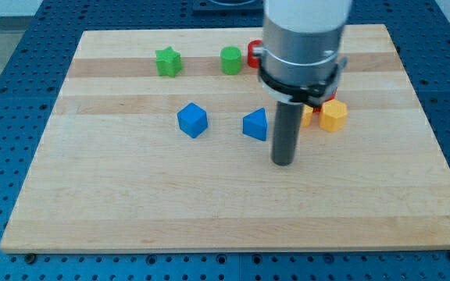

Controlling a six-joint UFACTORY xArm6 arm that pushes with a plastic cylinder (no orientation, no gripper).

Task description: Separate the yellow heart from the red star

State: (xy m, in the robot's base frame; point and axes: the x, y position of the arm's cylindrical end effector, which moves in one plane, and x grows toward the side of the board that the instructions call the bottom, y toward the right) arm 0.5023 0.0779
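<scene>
My tip (pixel 283 162) rests on the worktop (pixel 131 203), just right of and below the blue triangle (pixel 255 124); it has no jaws, only a rod. The arm mostly hides a yellow block (pixel 307 117) (probably the heart) beside the yellow hexagon (pixel 333 115), and a red block (pixel 253 54) beside the green cylinder (pixel 230 59).

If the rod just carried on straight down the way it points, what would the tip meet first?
My tip points straight down and appears to sit on the wooden board already, so bare board comes first, no block. The blue triangle lies just to its upper left in the view; whether they touch is unclear.
</scene>
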